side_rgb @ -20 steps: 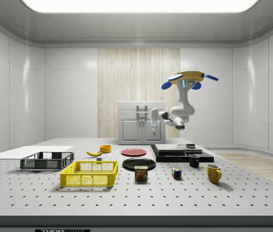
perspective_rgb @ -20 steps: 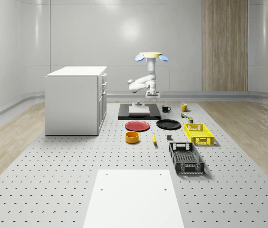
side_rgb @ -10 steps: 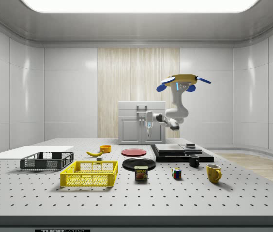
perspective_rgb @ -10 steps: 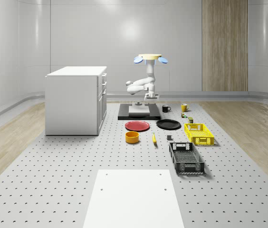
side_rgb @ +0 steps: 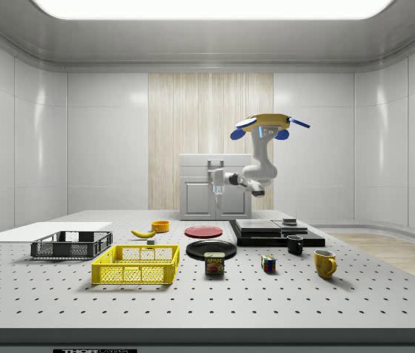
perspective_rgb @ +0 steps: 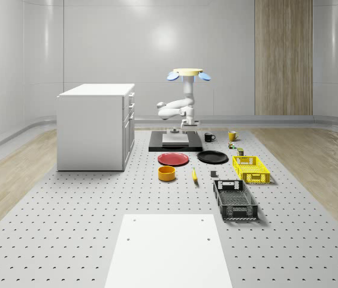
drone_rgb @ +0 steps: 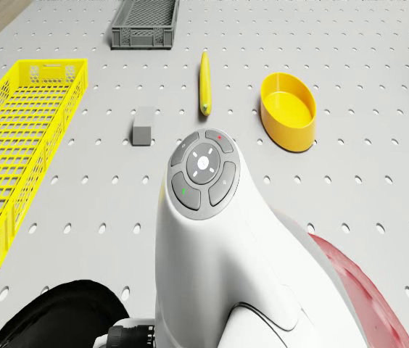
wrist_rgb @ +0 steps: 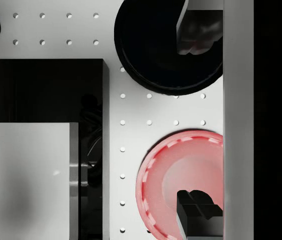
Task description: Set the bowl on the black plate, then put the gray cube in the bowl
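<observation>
The yellow bowl (perspective_rgb: 166,173) (drone_rgb: 288,110) (side_rgb: 160,226) stands upright on the table, in front of the red plate (perspective_rgb: 173,159). The black plate (perspective_rgb: 212,157) (wrist_rgb: 156,55) lies bare beside the red plate (wrist_rgb: 181,175). The small gray cube (perspective_rgb: 214,174) (drone_rgb: 143,127) rests between the banana (drone_rgb: 204,82) and the yellow basket (drone_rgb: 16,145). The drone (perspective_rgb: 188,73) (side_rgb: 270,123) hovers above the black platform (perspective_rgb: 175,141). My gripper (side_rgb: 217,190) (wrist_rgb: 198,120) hangs open and empty, high over the gap between the two plates, far from the bowl.
A white cabinet (perspective_rgb: 96,126) stands at the whole-scene view's left. A dark crate (perspective_rgb: 235,199) and the yellow basket (perspective_rgb: 251,168) sit at the right. Two mugs (side_rgb: 295,244) (side_rgb: 324,262), a can (side_rgb: 214,263) and a puzzle cube (side_rgb: 268,263) lie near the platform. A white sheet (perspective_rgb: 168,249) covers the front.
Drone and arm have drifted toward the side view's left, carrying the gripper from over the platform's edge out above the plates. Nothing on the table has moved.
</observation>
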Controlling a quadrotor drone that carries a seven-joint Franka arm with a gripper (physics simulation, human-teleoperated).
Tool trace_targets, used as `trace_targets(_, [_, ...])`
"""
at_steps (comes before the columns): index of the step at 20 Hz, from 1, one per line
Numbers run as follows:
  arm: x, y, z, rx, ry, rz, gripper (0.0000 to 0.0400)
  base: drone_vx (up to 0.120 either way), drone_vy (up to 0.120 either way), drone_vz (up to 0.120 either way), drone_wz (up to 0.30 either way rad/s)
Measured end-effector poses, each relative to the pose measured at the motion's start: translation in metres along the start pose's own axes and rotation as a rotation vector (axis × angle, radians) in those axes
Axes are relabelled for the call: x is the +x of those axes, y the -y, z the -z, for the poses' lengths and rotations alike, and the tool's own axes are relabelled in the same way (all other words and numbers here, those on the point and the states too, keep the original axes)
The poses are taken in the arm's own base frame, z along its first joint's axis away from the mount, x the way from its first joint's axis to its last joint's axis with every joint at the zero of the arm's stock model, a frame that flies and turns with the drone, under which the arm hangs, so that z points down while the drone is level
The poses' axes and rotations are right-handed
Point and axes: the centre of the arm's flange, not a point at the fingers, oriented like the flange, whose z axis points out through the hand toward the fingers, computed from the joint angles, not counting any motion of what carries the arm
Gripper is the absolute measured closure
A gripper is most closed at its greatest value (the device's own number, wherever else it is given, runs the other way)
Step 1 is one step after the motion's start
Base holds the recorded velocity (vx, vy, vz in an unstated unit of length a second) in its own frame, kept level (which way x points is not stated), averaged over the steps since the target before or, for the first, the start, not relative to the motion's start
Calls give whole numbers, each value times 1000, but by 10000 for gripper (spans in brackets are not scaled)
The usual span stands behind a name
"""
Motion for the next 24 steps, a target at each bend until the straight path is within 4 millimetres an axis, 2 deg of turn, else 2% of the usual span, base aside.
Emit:
trace_targets(7, [0,0,0,0,0,0,0,120,-69,0,0])
trace_targets(12, [0,0,0,0,0,0,0,120,-8,-120,0])
trace_targets(19, [0,0,0,0,0,0,0,120,-120,-6,0])
trace_targets(24, [0,0,0,0,0,0,0,120,-120,-112,0])
